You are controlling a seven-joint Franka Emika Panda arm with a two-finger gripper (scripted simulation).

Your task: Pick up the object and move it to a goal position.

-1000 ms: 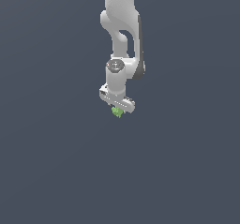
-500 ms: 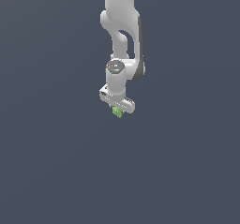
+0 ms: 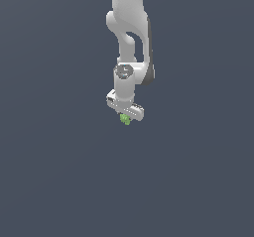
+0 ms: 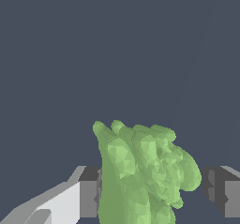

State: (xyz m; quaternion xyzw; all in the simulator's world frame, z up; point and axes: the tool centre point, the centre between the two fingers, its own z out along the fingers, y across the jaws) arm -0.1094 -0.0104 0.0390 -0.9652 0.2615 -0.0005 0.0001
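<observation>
The green lumpy object [image 4: 145,171] sits between my gripper's [image 4: 152,197] two fingers [image 4: 89,198], which press in on it from both sides, so I read it as held. From outside, the object [image 3: 125,119] hangs just under the white gripper bar [image 3: 125,107], clear of anything below. I judge the pick done and the carry in hand. No goal marker shows in either view, I think, so the next move calls for steady travel without loosening the grip.
</observation>
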